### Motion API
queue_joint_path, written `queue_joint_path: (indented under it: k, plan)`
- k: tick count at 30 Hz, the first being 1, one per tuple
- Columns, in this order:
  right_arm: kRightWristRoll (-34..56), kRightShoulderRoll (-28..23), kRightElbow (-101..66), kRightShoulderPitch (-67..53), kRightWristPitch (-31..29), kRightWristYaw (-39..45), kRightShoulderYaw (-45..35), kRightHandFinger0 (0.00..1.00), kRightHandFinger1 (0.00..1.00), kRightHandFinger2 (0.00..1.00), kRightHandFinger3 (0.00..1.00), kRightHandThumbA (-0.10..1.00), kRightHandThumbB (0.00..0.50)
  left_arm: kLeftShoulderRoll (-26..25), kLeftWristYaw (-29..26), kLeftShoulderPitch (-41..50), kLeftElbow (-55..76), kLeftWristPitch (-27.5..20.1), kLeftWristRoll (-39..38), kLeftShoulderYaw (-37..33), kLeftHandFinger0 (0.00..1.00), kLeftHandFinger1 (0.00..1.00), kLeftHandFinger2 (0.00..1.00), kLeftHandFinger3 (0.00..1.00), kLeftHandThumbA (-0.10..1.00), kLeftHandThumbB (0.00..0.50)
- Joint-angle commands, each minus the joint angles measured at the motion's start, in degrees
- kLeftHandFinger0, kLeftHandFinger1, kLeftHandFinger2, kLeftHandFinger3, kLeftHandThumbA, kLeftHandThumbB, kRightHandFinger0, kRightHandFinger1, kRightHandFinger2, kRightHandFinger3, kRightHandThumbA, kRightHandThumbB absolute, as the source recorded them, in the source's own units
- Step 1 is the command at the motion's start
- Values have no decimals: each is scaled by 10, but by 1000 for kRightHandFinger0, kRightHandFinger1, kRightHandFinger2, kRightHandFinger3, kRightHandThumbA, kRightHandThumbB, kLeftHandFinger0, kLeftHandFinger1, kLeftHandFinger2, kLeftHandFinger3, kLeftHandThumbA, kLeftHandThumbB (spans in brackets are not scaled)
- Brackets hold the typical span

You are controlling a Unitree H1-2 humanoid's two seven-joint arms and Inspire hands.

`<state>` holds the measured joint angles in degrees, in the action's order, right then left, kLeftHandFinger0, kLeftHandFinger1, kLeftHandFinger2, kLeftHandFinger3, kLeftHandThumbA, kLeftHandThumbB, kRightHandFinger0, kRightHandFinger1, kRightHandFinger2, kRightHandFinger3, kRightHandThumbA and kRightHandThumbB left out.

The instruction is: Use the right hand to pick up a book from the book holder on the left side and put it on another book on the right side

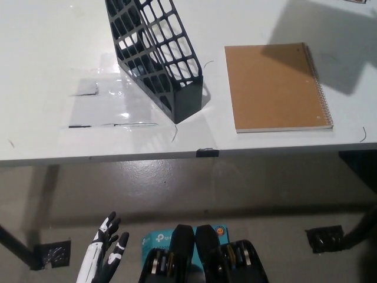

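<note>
Spiral notebook [275, 86] lies flat on the counter [47, 47] right of the empty book holder [156, 56] — we can't see our right hand or its book — lower square; left hand [105, 253] idles, fingers apart.

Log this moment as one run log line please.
book holder: empty, upright on table | brown notebook: flat, right side | left hand: low, idle | right hand: out of view

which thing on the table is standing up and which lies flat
The black mesh book holder stands up on the white table with nothing visible inside; the brown spiral notebook to its right lies flat, spiral binding along its right edge.
</note>
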<state>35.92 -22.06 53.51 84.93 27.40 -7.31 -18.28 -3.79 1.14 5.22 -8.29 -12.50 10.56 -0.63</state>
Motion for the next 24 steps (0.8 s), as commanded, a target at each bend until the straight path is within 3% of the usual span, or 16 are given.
queue_joint_path:
  k: [1, 3, 9, 14, 16, 20, 22, 24]
  plan:
    - [95, -22, -8, 61, -5, 70, 30, 0, 253, 725, 1000, -100, 56, -1, -11, 13, 5, -39, -8, -2, 976, 1000, 992, 1000, 854, 48]
    - [78, -20, 7, 46, -5, 89, 47, 0, 234, 725, 1000, -100, 66, 0, -8, 14, 4, -40, -13, -1, 972, 1000, 990, 1000, 847, 48]
    - [53, 4, 27, -3, -5, 93, 49, 0, 58, 665, 1000, -100, 87, -1, -7, 12, 4, -40, -18, 0, 983, 1000, 993, 1000, 838, 37]
    - [13, 13, 67, -25, -5, 114, 48, 0, 87, 725, 1000, -100, 90, 2, -9, 12, 7, -36, -18, 1, 975, 1000, 983, 1000, 839, 45]
    - [0, 17, 96, -28, -19, 105, 43, 0, 106, 734, 1000, -100, 117, 1, -10, 10, 6, -38, -18, 1, 972, 1000, 981, 1000, 842, 46]
    - [-26, 14, 129, -34, -36, 97, 46, 0, 157, 834, 1000, -100, 103, 2, -8, 9, 12, -29, -22, 2, 985, 1000, 977, 1000, 834, 45]
    - [-51, 9, 134, -41, -38, 106, 62, 0, 139, 820, 1000, -100, 121, 1, -7, 9, 15, -30, -21, 1, 984, 1000, 982, 1000, 831, 38]
    - [-63, 6, 147, -43, -48, 112, 66, 0, 117, 795, 1000, -100, 102, 0, -7, 9, 16, -28, -21, 1, 977, 1000, 992, 1000, 832, 37]
